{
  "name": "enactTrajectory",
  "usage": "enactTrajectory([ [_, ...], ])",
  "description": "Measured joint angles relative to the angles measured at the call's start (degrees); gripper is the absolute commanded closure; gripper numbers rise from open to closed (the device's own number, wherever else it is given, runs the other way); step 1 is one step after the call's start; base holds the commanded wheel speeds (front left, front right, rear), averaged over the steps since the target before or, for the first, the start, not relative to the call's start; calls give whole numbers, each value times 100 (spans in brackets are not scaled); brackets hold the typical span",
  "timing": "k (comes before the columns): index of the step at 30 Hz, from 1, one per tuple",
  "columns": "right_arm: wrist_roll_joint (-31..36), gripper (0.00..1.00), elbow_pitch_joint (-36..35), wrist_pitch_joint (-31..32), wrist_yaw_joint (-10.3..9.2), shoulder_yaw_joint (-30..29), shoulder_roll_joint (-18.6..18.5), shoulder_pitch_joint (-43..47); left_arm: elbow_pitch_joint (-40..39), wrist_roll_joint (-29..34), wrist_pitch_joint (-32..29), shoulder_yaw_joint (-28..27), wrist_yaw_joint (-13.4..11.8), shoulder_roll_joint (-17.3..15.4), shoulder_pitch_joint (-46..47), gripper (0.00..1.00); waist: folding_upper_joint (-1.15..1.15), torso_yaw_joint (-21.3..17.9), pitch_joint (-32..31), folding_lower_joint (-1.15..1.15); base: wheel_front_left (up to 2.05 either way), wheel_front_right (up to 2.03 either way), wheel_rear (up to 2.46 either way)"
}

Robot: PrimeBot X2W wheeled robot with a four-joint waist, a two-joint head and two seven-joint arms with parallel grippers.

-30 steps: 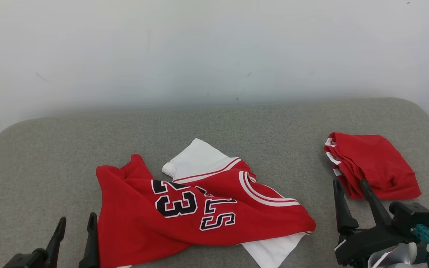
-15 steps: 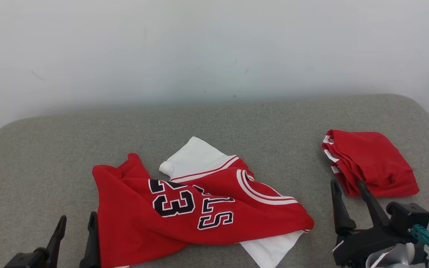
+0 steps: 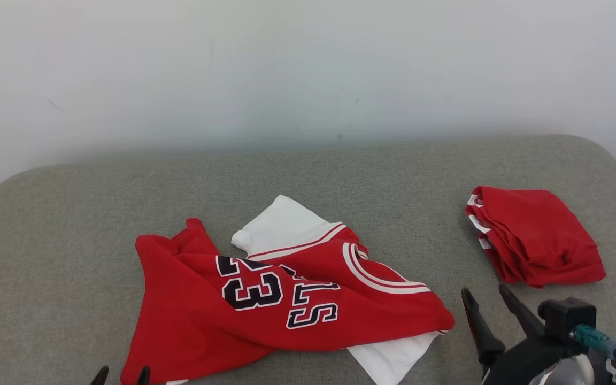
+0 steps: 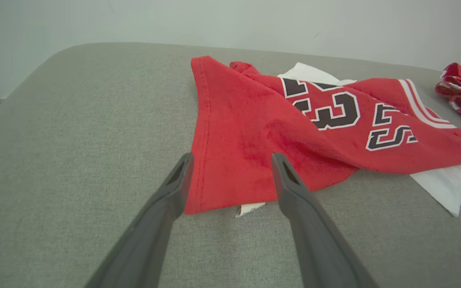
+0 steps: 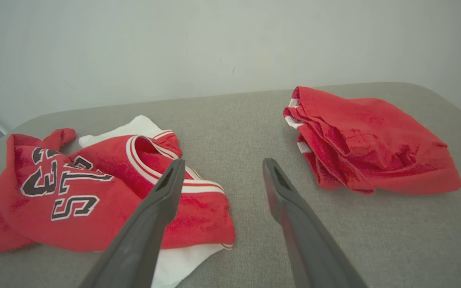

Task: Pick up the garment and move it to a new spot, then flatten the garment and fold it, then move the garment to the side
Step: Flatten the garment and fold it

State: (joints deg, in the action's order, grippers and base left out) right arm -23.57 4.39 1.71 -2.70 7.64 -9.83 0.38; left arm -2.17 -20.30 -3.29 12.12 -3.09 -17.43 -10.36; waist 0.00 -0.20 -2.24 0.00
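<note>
The garment [image 3: 190,321] is a red jersey with dark "23" lettering and white panels, lying crumpled at the middle of the grey padded table [image 3: 340,176]. My left gripper [image 3: 122,372] stands open at the bottom edge, its tips by the jersey's near left corner. In the left wrist view that gripper [image 4: 231,158] frames the jersey's [image 4: 254,120] near hem without touching it. My right gripper [image 3: 484,291] stands open at the lower right, on bare table between the jersey and a folded red cloth. The right wrist view shows this gripper [image 5: 223,162] empty, with the jersey [image 5: 94,188] to its left.
A folded red cloth with white trim [image 3: 538,235] lies at the table's right side, just beyond my right gripper, and shows in the right wrist view [image 5: 366,136] too. A pale wall [image 3: 308,69] stands behind the table. Bare grey table lies left of the jersey and behind it.
Both grippers have drawn back toward the bottom of the head view; the right one has left the folded red cloth's near edge. The jersey has not moved.
</note>
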Motion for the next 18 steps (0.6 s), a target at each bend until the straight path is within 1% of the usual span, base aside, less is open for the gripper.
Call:
enactTrajectory([
  [4, 24, 0, 62, 579, 12, 172, -160, 349, 141, -68, -420, 42, 0, -85, -150, 0, 0, 37, 53, 0, 0, 0, 0],
  [11, 12, 0, 86, 1176, -33, 267, -172, 530, 582, -289, -913, 110, 13, -60, -97, 0, 0, 131, 196, 0, 0, 0, 0],
  [15, -21, 0, 104, 1445, -32, 454, -63, 495, 831, -301, -1110, 46, 15, -125, 48, 0, 1, 163, 309, 1, 0, 0, 0],
  [18, -79, 0, 123, 1688, -24, 622, 80, 493, 990, -277, -1207, 9, 69, -269, 323, 0, 1, 188, 406, 1, 0, 0, 0],
])
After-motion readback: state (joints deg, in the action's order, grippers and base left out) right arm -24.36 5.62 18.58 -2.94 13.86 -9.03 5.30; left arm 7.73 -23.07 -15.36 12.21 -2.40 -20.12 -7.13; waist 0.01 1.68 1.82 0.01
